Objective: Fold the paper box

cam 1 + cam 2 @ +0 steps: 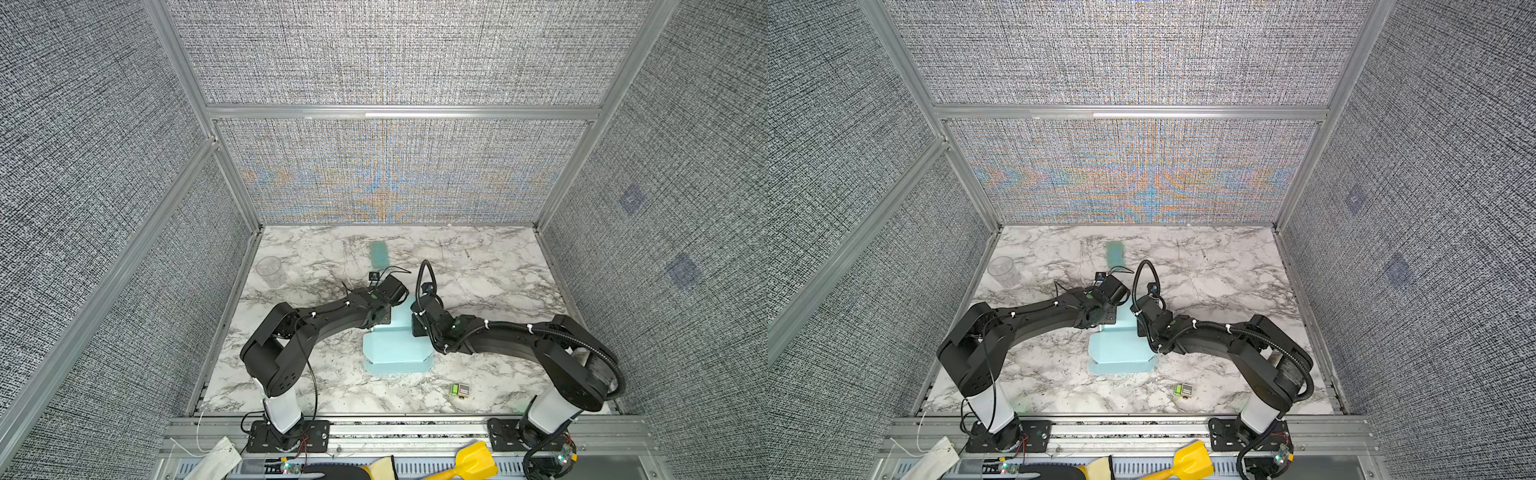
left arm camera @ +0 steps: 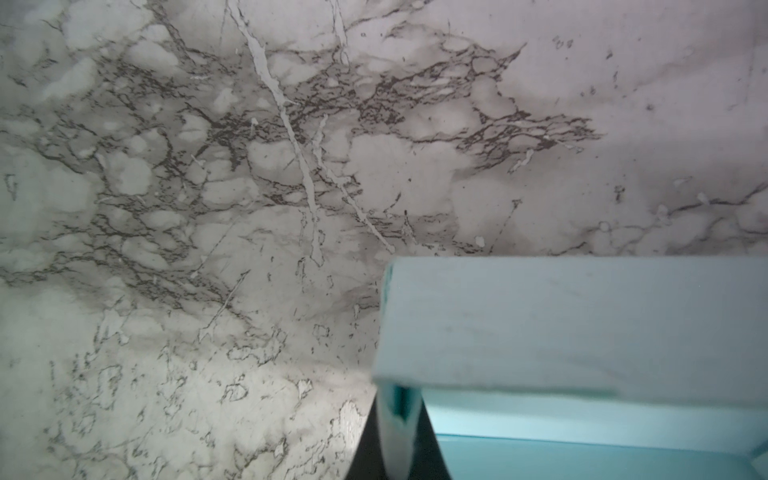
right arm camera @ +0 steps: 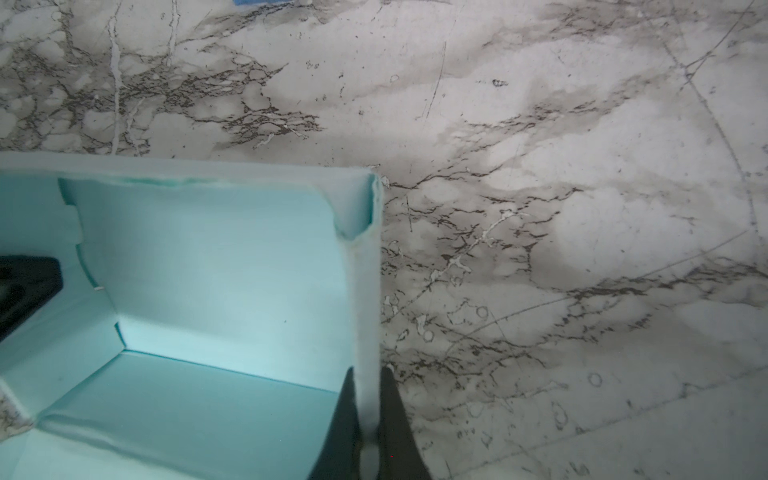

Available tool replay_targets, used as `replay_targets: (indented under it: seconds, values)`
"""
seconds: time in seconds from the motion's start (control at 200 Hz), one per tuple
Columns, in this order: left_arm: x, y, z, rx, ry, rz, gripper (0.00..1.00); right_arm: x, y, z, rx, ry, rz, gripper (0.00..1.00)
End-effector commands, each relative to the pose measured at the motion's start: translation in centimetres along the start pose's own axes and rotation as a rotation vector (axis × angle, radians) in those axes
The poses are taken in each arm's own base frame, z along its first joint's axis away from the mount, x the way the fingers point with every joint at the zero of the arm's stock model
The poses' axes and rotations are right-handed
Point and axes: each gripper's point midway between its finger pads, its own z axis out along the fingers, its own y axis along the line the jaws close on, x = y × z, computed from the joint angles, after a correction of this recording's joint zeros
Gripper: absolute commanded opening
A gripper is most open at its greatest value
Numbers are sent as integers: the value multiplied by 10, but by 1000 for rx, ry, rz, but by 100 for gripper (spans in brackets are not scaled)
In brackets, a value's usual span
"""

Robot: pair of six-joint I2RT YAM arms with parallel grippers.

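The pale sky-blue paper box (image 1: 395,351) sits mid-table in both top views, partly folded, its near flaps spread flat on the marble. Both wrists crowd over its far end and hide the fingertips from above. In the left wrist view my left gripper (image 2: 398,432) is shut on one upright side wall of the paper box (image 2: 582,324), at a corner. In the right wrist view my right gripper (image 3: 368,399) is shut on the opposite upright wall, one finger inside the paper box (image 3: 208,270) and one outside.
A darker teal-green strip (image 1: 378,254) lies flat behind the arms. A clear plastic cup (image 1: 270,270) stands at the far left. A small green block (image 1: 459,390) lies near the front right. A yellow scoop (image 1: 473,459) rests off the table's front edge.
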Motion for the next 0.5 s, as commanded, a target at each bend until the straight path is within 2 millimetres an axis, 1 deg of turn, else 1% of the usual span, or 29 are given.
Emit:
replay_targets:
  seconds: [0.0,0.165,0.375,0.495]
  values:
    - [16,26,3,-111,47,41,5,-6,-1,-2,11,-22,14,2]
    - [12,12,-5,-22,39,17,20,-7,-1,-3,11,-26,18,2]
    - [-2,-6,-29,120,3,-16,44,-6,-2,-3,12,-22,21,2]
    - [-7,-8,-40,163,-16,-36,51,-5,-2,-2,13,-20,21,2]
